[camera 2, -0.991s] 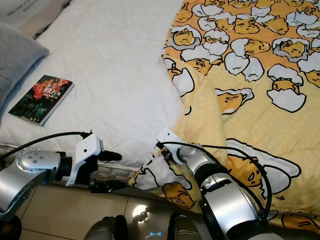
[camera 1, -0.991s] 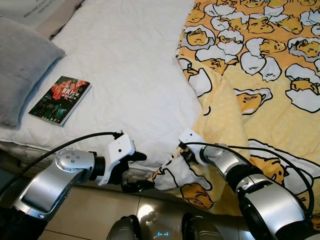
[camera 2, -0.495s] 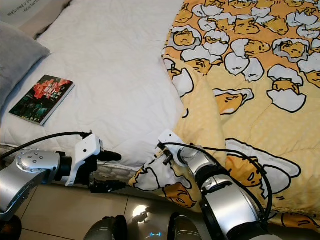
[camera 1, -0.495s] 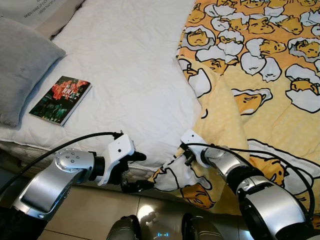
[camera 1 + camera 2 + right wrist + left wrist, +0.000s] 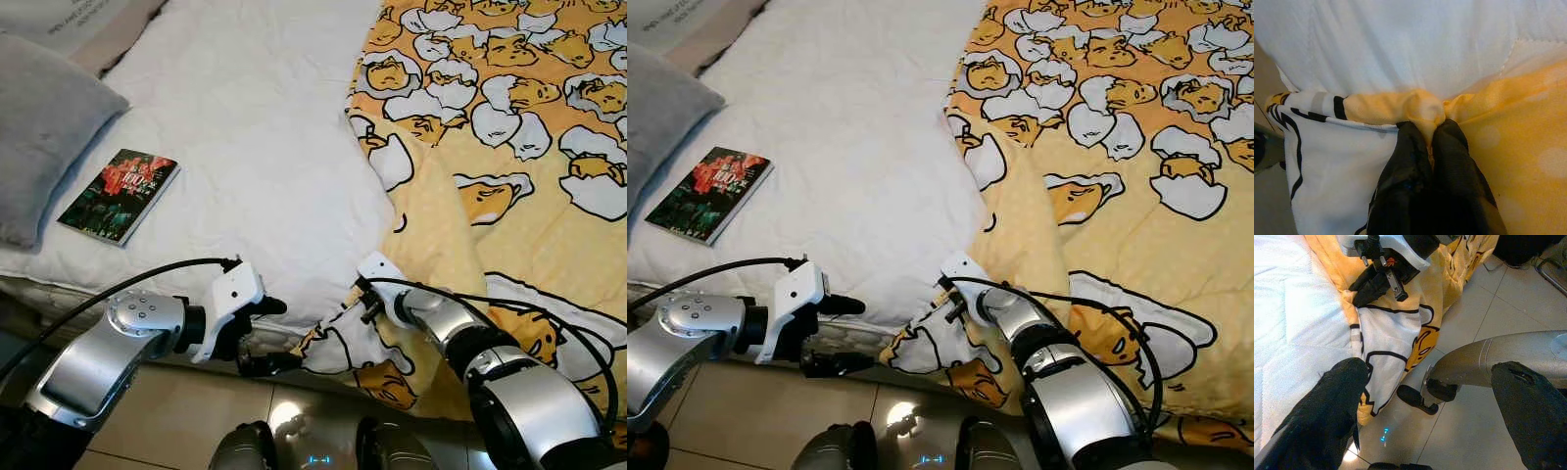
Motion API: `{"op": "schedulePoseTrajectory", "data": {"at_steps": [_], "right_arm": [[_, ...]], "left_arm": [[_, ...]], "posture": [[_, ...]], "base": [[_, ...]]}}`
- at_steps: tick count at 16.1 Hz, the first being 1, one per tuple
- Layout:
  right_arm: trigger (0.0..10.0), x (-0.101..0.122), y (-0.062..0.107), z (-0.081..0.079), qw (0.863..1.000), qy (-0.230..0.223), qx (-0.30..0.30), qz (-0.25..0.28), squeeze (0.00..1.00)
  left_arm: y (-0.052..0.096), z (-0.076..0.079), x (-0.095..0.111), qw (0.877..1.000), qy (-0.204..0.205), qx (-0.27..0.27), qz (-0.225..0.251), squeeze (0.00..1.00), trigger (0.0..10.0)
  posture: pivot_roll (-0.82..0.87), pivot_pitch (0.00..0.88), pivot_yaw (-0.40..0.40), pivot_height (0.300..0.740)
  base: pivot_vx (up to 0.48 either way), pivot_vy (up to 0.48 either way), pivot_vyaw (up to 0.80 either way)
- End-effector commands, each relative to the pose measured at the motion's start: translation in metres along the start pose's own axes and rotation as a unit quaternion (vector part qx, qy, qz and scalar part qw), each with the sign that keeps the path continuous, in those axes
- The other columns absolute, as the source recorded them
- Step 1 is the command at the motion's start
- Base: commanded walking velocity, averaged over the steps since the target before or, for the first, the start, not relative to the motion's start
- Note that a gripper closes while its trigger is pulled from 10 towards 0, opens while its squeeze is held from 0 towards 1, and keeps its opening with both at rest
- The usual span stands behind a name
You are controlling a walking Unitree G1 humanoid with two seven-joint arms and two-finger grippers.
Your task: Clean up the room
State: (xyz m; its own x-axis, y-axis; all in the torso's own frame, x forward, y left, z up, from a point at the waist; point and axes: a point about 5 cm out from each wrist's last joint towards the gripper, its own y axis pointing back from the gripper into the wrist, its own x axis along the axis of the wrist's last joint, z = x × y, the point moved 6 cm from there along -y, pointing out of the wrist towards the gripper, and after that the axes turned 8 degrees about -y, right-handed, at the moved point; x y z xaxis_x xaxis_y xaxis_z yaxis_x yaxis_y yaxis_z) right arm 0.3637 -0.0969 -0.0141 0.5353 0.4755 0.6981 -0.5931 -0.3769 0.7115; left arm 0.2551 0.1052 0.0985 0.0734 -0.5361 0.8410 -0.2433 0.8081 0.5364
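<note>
A yellow blanket (image 5: 509,147) printed with egg cartoons covers the right half of the bed, and its corner (image 5: 343,343) hangs over the near edge. My right gripper (image 5: 1430,129) is shut on a bunched fold of the blanket's edge, right where it meets the white sheet (image 5: 255,117). In the left eye view this gripper (image 5: 355,305) sits at the bed's near edge. To its left, my left gripper (image 5: 274,335) is open, its fingers spread one above the other, close to the hanging corner but holding nothing.
On the left of the sheet a book with a dark cover (image 5: 119,195) lies flat, beside a grey pillow (image 5: 44,127). Below the mattress edge is a glossy tiled floor (image 5: 167,421). My feet (image 5: 313,452) stand close to the bed.
My right gripper, with the blanket edge in it, is in practically the same place. The left gripper has barely moved.
</note>
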Motion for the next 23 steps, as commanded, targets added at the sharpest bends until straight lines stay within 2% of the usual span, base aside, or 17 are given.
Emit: {"op": "schedulePoseTrajectory", "data": {"at_steps": [1,3,4,5,6,7,9,12,13,14,15,16,17,18,19,23], "right_arm": [[0.0,-0.009,-0.001,-0.008,0.999,-0.03,0.022,0.002,0.0],[0.0,0.012,0.0,-0.023,0.993,-0.066,0.08,0.057,0.0],[0.0,0.019,0.001,-0.029,0.99,-0.069,0.103,0.074,0.0],[0.0,0.034,0.007,-0.056,0.97,-0.072,0.196,0.121,0.0],[0.0,0.036,0.009,-0.063,0.965,-0.072,0.218,0.129,0.0],[0.0,0.025,0.016,-0.091,0.945,-0.041,0.301,0.125,0.0],[0.0,-0.002,0.027,-0.114,0.921,-0.003,0.381,0.083,0.0],[0.0,-0.021,0.037,-0.121,0.903,0.028,0.427,0.049,0.0],[0.0,-0.021,0.04,-0.123,0.897,0.032,0.438,0.051,0.0],[2.9,-0.019,0.041,-0.123,0.898,0.041,0.434,0.055,0.0],[10.0,-0.016,0.034,-0.118,0.912,0.053,0.401,0.063,0.0],[10.0,-0.009,0.027,-0.109,0.929,0.057,0.358,0.075,0.0],[10.0,-0.006,0.027,-0.107,0.931,0.052,0.352,0.08,0.0],[10.0,0.0,0.027,-0.107,0.931,0.036,0.352,0.089,1.0],[10.0,0.003,0.028,-0.106,0.931,0.028,0.353,0.094,1.0],[10.0,0.02,0.037,-0.114,0.912,-0.01,0.385,0.138,1.0]], "left_arm": [[0.002,-0.002,0.001,1.0,-0.002,0.005,0.002,0.0,10.0],[0.002,-0.003,0.003,1.0,-0.003,0.009,0.004,0.0,10.0],[0.002,-0.003,0.003,1.0,-0.003,0.009,0.005,0.0,10.0],[0.002,-0.003,0.004,1.0,-0.002,0.01,0.007,0.0,10.0],[0.002,-0.003,0.004,1.0,-0.002,0.01,0.007,0.0,10.0],[0.001,-0.003,0.004,1.0,-0.002,0.009,0.008,0.0,10.0],[0.0,-0.001,0.005,1.0,-0.001,0.005,0.01,0.0,10.0],[-0.001,0.001,0.005,1.0,-0.001,-0.001,0.009,0.0,10.0],[-0.001,0.002,0.004,1.0,-0.002,-0.003,0.008,0.0,10.0],[-0.001,0.002,0.004,1.0,-0.002,-0.004,0.008,0.0,10.0],[-0.001,0.001,0.004,1.0,-0.003,-0.003,0.008,0.0,10.0],[-0.001,0.0,0.004,1.0,-0.004,0.0,0.007,0.0,10.0],[-0.001,0.0,0.004,1.0,-0.005,0.001,0.007,0.0,10.0],[-0.001,-0.001,0.004,1.0,-0.005,0.002,0.007,0.0,10.0],[-0.001,-0.001,0.004,1.0,-0.006,0.003,0.007,0.0,10.0],[-0.001,-0.004,0.005,1.0,-0.007,0.006,0.008,0.0,10.0]], "posture": [[0.06,0.176,0.029,0.74],[0.06,0.176,0.026,0.74],[0.06,0.175,0.024,0.74],[0.05,0.175,0.024,0.74],[0.05,0.175,0.024,0.74],[0.05,0.175,0.026,0.74],[0.05,0.176,0.028,0.74],[0.05,0.176,0.032,0.74],[0.05,0.174,0.033,0.74],[0.05,0.174,0.033,0.74],[0.05,0.172,0.034,0.74],[0.05,0.171,0.033,0.74],[0.05,0.17,0.033,0.74],[0.05,0.168,0.034,0.74],[0.05,0.168,0.034,0.74],[0.04,0.162,0.036,0.74]], "base": [[0.0,0.0,0.0],[0.0,0.0,0.0],[0.0,0.0,0.0],[0.0,0.0,0.0],[0.0,0.0,0.0],[0.0,0.0,0.0],[0.0,0.0,0.0],[0.0,0.0,0.0],[0.0,0.0,0.0],[0.0,0.0,0.0],[0.0,0.0,0.0],[0.0,0.0,0.0],[0.0,0.0,0.0],[0.0,0.0,0.0],[0.0,0.0,0.0],[0.0,0.0,0.0]]}}
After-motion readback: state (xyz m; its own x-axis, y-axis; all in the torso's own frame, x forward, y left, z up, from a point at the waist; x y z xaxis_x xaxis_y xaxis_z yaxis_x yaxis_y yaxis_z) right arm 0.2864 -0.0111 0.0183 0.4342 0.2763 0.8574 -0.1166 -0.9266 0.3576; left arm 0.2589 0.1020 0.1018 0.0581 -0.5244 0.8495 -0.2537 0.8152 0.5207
